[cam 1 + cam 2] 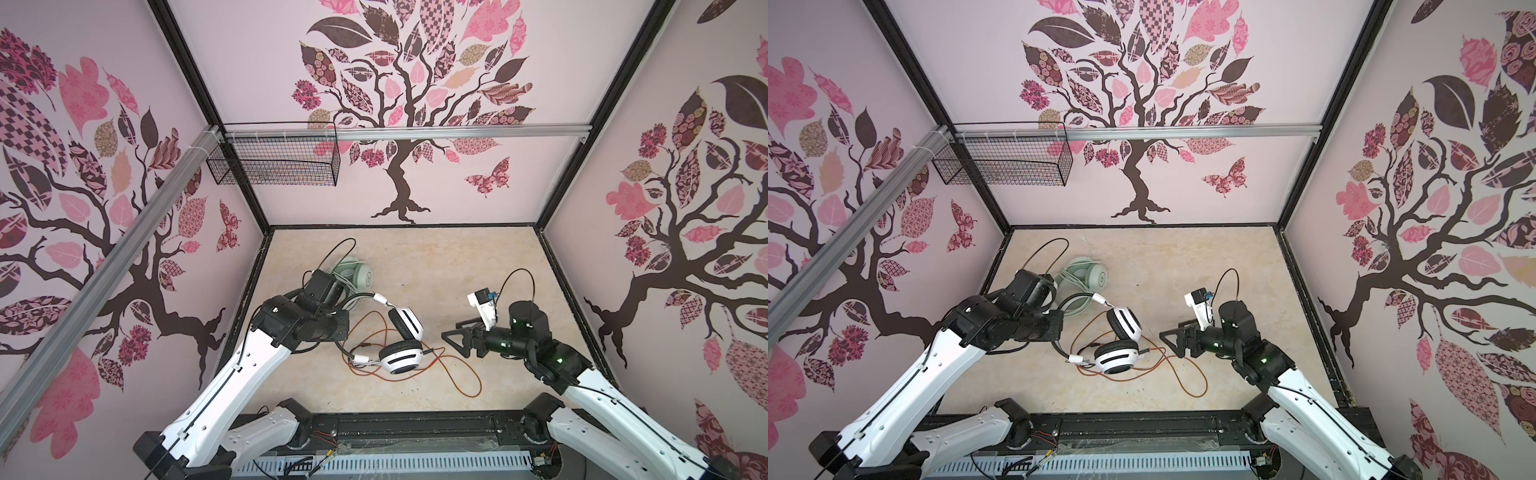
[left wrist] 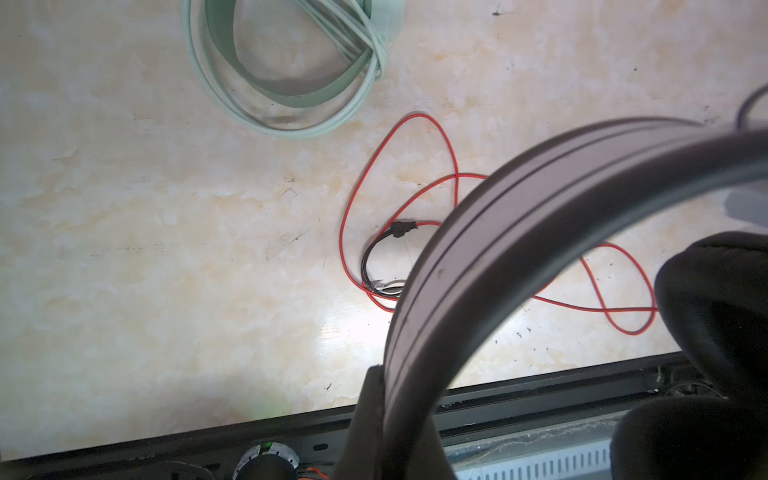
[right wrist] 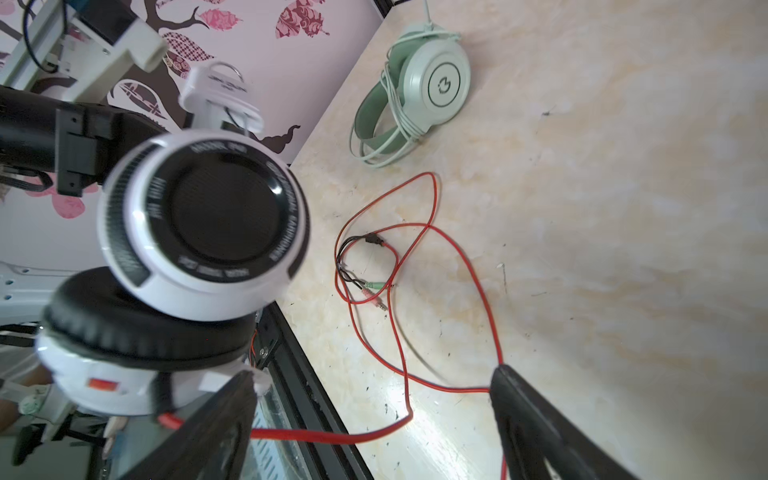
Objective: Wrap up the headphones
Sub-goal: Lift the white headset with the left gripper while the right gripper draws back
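Mint-green headset lies far left on the table, pale green cable looped round it, so that one looks done. Left gripper is clamped on the black headband of the white-and-black headset. It is probably held up so the cups hang free for winding. Orange-red cable sprawls loose on the table below and toward the right. Right gripper sits just beside the cups, jaws wide apart and holding nothing. It seems lined up to take the cable.

Both top views hide the left grip under the wrist, only the left wrist view shows it. Right wrist view alone shows the cable running between the spread fingers, and the jack plugs.
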`<control>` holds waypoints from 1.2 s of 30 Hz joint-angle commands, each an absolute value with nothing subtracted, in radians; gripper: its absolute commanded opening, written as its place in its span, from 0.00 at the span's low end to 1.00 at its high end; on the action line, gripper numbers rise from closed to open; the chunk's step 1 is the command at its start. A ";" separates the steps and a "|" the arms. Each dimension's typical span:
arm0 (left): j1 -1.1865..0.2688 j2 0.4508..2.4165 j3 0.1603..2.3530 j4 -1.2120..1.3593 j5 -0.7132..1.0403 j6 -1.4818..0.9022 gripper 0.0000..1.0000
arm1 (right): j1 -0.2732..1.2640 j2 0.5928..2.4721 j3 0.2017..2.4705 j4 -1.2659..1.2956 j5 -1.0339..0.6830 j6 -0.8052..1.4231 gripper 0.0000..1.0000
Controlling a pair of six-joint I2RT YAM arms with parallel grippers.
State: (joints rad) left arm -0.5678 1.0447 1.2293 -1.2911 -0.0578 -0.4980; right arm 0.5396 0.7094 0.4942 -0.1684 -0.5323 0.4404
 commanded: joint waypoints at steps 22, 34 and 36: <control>-0.475 1.154 1.628 -1.313 -0.016 -0.631 0.00 | 0.535 0.555 0.118 0.485 -0.535 0.618 0.93; -0.475 1.033 1.356 -1.132 -0.068 -0.741 0.00 | 0.552 0.652 0.117 0.430 -0.391 0.649 0.92; -0.475 1.037 1.337 -1.140 -0.105 -0.758 0.00 | 0.553 0.651 0.103 0.411 -0.351 0.699 0.92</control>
State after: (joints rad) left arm -0.4774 1.0500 1.3693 -1.2503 -0.0765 -0.7055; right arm 0.5476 0.6552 0.1097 0.4267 -0.4316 0.6338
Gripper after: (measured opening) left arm 0.062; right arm 0.923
